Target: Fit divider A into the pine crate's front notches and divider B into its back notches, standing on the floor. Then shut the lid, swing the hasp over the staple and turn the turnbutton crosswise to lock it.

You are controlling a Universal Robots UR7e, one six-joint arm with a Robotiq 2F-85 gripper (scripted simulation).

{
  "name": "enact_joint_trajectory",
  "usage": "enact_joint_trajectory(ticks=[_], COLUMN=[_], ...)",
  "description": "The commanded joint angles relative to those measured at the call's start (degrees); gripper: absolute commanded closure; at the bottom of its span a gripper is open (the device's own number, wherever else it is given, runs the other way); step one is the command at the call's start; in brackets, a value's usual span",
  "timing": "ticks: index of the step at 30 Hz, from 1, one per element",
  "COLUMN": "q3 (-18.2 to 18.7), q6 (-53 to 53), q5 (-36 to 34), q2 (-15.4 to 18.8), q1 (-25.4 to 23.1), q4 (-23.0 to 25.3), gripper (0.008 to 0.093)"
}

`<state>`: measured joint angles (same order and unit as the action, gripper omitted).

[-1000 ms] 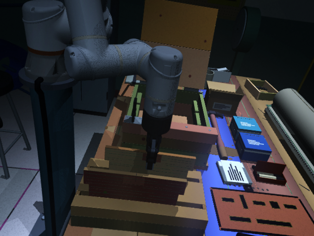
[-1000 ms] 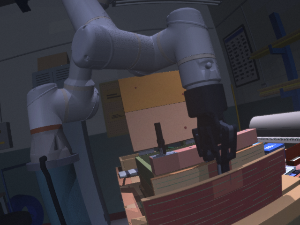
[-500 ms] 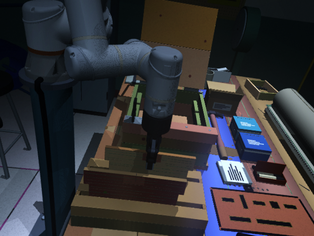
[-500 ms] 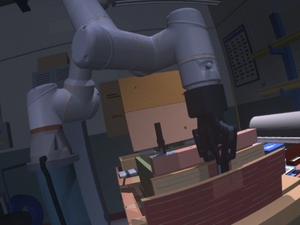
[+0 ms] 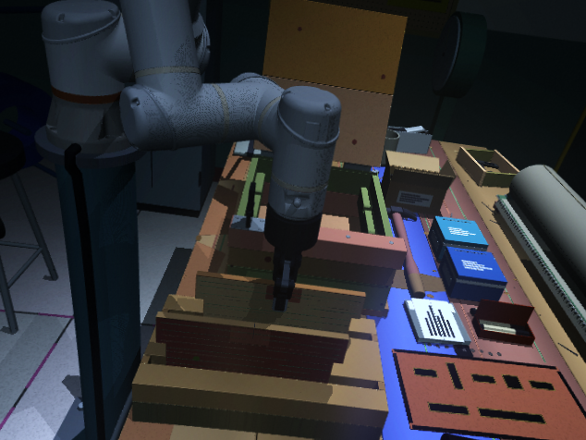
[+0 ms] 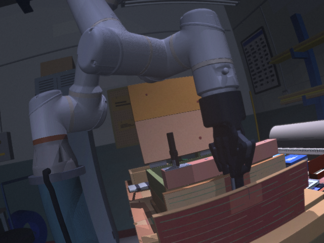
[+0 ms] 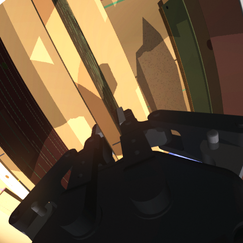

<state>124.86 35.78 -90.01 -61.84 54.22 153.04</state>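
Observation:
The tan divider (image 5: 279, 298) stands on edge in a rack just in front of the pine crate (image 5: 312, 222), with the red-brown divider (image 5: 251, 343) standing parallel in front of it. My gripper (image 5: 281, 303) comes straight down on the tan divider's top edge at its middle and is closed on that thin panel (image 7: 109, 121), as the wrist camera shows. The crate's lid (image 5: 331, 71) stands open and upright at the back. The crate's front wall (image 6: 209, 167) is pinkish, with a green lining inside.
The red-brown divider (image 6: 235, 206) rises close in front of my fingers. Right of the crate lie a hammer (image 5: 407, 255), two blue boxes (image 5: 466, 258), a cardboard box (image 5: 416, 184) and a slotted red panel (image 5: 483, 393). A large roll (image 5: 554, 213) lines the right edge.

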Motion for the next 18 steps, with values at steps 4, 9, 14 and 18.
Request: enact_joint_trajectory(ticks=[4, 9, 14, 18], q3=[-0.01, -0.01, -0.04, -0.11], q6=[0.00, 0.00, 0.00, 0.00], q5=[0.01, 0.02, 0.01, 0.01], q2=[-0.02, -0.03, -0.41, -1.12], q1=[0.00, 0.00, 0.00, 0.00], q4=[0.02, -0.01, -0.38, -1.12], gripper=[0.0934, 0.0934, 0.0934, 0.0934])
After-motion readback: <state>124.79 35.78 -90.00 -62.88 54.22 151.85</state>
